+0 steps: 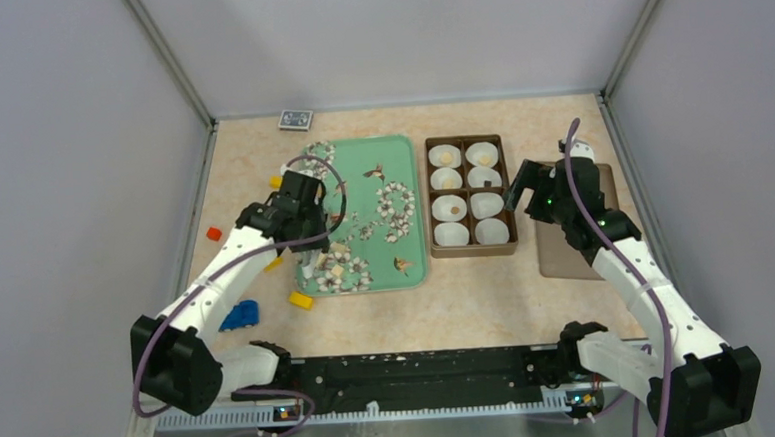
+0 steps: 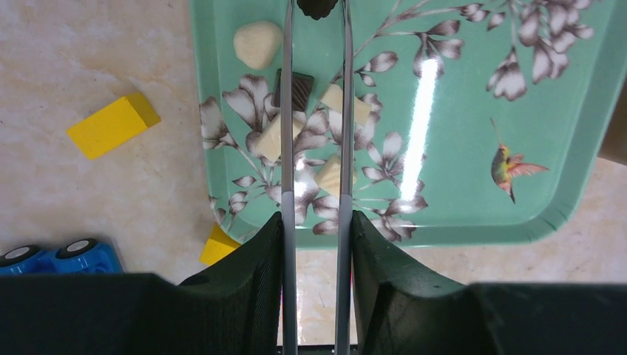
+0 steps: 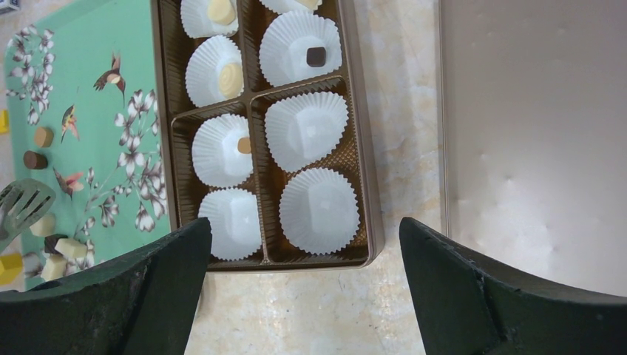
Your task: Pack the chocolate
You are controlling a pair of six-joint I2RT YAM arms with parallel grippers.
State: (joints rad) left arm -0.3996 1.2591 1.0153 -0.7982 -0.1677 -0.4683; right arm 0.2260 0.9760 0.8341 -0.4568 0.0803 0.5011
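Small cream pieces (image 2: pixel 271 137) and a dark square chocolate (image 2: pixel 293 90) lie on the green tray (image 2: pixel 458 148) near its front left corner. A round cream one (image 2: pixel 257 44) lies beside them. My left gripper (image 2: pixel 316 218) is shut on metal tongs (image 2: pixel 288 148) that reach over these pieces; a dark bit shows between the tong tips. The brown box (image 1: pixel 470 194) holds white paper cups, a few with a chocolate (image 3: pixel 316 56) in them. My right gripper (image 3: pixel 303 229) is open and empty by the box's right edge.
The box lid (image 3: pixel 532 133) lies right of the box. Yellow blocks (image 2: pixel 112 124) and a blue toy car (image 2: pixel 59 257) lie left of the tray. An orange block (image 1: pixel 213 233) and a card pack (image 1: pixel 296 119) lie further out.
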